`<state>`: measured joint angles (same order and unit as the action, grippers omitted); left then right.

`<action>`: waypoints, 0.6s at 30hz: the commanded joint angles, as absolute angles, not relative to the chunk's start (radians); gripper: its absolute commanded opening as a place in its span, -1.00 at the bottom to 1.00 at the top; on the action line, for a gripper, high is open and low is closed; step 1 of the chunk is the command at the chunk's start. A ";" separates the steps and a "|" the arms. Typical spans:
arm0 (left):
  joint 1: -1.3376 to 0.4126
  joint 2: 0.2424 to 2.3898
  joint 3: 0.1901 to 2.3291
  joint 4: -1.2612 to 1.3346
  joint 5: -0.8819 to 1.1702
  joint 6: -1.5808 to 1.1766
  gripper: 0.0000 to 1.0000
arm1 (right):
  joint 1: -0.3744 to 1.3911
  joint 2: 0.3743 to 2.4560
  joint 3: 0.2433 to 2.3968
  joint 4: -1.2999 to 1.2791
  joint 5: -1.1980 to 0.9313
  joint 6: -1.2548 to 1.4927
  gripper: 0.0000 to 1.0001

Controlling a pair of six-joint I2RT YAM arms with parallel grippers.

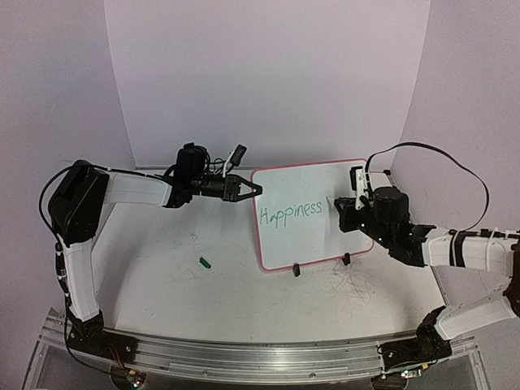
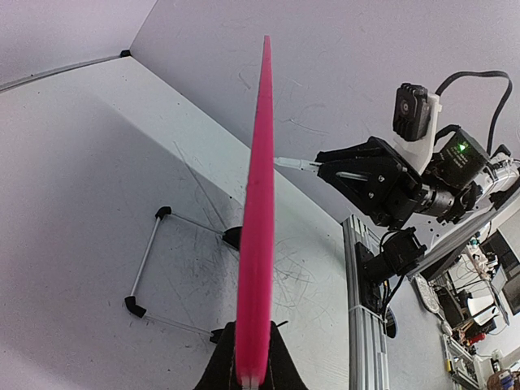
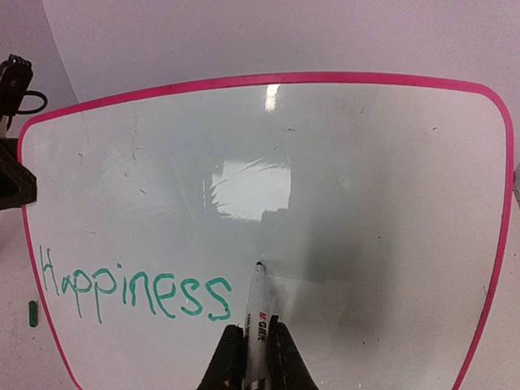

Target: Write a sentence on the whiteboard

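Seen from above, one whiteboard (image 1: pixel 313 236) stands tilted on two black clip feet (image 1: pixel 296 270) near the worktop's (image 1: pixel 162 276) far edge, right of the middle. The left claw (image 1: pixel 250 189) clamps its upper left rim, seemingly to steady it for writing, while the right claw (image 1: pixel 345 203) faces its right side. One green cap (image 1: pixel 205 262) lies left of the board, midway between the far and near edges

In the left wrist view, the pink rim runs edge-on between the closed fingers (image 2: pixel 215 370)

In the right wrist view, the claw is closed around one marker (image 3: pixel 258 313), its tip at the board just after the sentence (image 3: pixel 134 292), so far one green word, "Happiness"
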<state>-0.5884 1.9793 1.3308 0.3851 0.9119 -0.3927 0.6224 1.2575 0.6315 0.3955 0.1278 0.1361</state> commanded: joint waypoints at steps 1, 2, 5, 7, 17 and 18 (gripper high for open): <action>-0.630 1.975 1.328 0.354 0.918 -0.370 -1.00 | 0.620 1.278 0.674 0.416 0.161 0.148 -1.00; -0.630 1.975 1.329 0.354 0.917 -0.370 -1.00 | 0.620 1.279 0.675 0.408 0.163 0.149 -1.00; -0.630 1.975 1.330 0.354 0.918 -0.370 -1.00 | 0.620 1.281 0.675 0.391 0.172 0.156 -1.00; -0.630 1.975 1.330 0.354 0.918 -0.370 -1.00 | 0.620 1.283 0.674 0.383 0.184 0.158 -1.00; -0.630 1.976 1.331 0.354 0.918 -0.370 -1.00 | 0.623 1.191 0.617 0.389 0.122 0.154 -1.00; -0.630 1.977 1.331 0.353 0.918 -0.370 -1.00 | 0.622 1.194 0.616 0.384 0.119 0.157 -1.00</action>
